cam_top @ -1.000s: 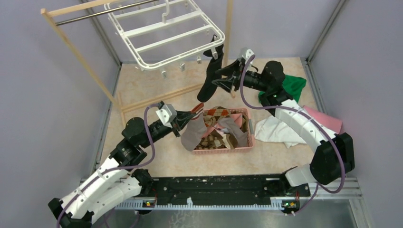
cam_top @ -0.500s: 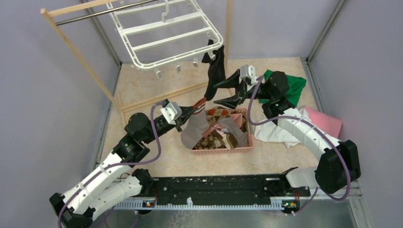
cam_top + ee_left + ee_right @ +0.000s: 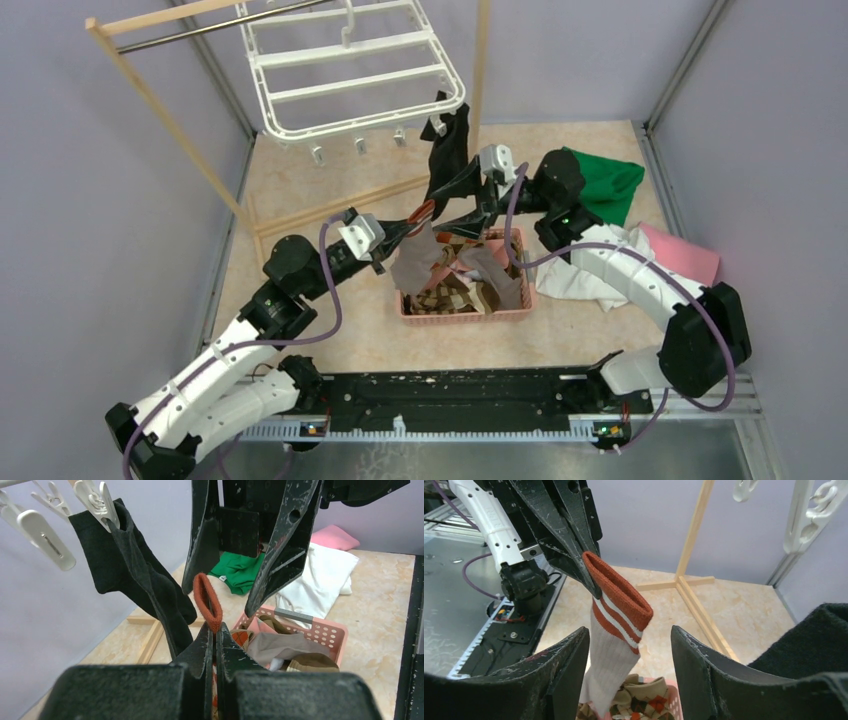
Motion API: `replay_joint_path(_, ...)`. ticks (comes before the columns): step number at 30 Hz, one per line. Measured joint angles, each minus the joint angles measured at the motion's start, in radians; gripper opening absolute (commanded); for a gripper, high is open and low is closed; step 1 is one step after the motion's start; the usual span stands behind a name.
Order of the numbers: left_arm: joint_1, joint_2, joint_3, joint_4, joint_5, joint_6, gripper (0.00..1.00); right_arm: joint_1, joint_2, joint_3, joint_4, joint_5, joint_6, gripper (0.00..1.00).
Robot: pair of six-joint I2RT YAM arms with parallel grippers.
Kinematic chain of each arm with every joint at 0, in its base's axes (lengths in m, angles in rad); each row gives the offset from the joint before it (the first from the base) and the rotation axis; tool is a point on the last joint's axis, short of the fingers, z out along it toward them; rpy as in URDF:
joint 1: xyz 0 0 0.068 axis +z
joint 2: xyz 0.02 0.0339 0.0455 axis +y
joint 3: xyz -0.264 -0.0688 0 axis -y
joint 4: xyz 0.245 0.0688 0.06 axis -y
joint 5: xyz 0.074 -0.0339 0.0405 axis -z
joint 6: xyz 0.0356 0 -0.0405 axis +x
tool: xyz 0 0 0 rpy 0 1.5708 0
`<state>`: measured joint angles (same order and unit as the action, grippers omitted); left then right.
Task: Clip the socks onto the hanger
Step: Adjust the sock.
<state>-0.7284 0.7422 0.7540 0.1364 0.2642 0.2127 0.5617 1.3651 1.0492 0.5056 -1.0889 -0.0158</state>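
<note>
My left gripper (image 3: 424, 211) is shut on the rust-striped cuff of a grey sock (image 3: 412, 265), which hangs over the pink basket (image 3: 465, 312). In the left wrist view the cuff (image 3: 207, 597) sticks up from the closed left gripper (image 3: 216, 629). My right gripper (image 3: 441, 214) is open, with one finger on each side of that cuff (image 3: 616, 587) and not touching it; the right gripper (image 3: 629, 630) shows a wide gap. A black sock (image 3: 447, 150) hangs from a clip at the right corner of the white hanger (image 3: 350, 70).
The basket holds more socks, among them a brown argyle one (image 3: 651, 700). Green (image 3: 610, 185), white (image 3: 580, 275) and pink (image 3: 690, 255) cloths lie to the right. The wooden rack (image 3: 160, 110) carries the hanger at the back. Free clips (image 3: 42, 535) dangle near the black sock.
The right gripper let go of the black sock, which now hangs clipped, then swung down and left to straddle the striped cuff. The left gripper lifted that sock slightly. The hanger swung left.
</note>
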Motion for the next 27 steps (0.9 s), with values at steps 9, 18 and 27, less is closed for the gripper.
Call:
replay_joint_path(9,0.000,-0.005,0.000,0.028,-0.019,0.000,0.00,0.039,0.025,0.000,0.035,0.026,0.070,0.36)
replay_joint_path(18,0.000,-0.050,-0.010,0.063,-0.050,-0.001,0.00,0.041,0.076,0.036,0.156,0.066,0.179,0.05)
replay_joint_path(27,0.000,-0.089,-0.031,0.072,-0.098,-0.001,0.00,0.076,0.131,0.098,0.224,0.068,0.254,0.36)
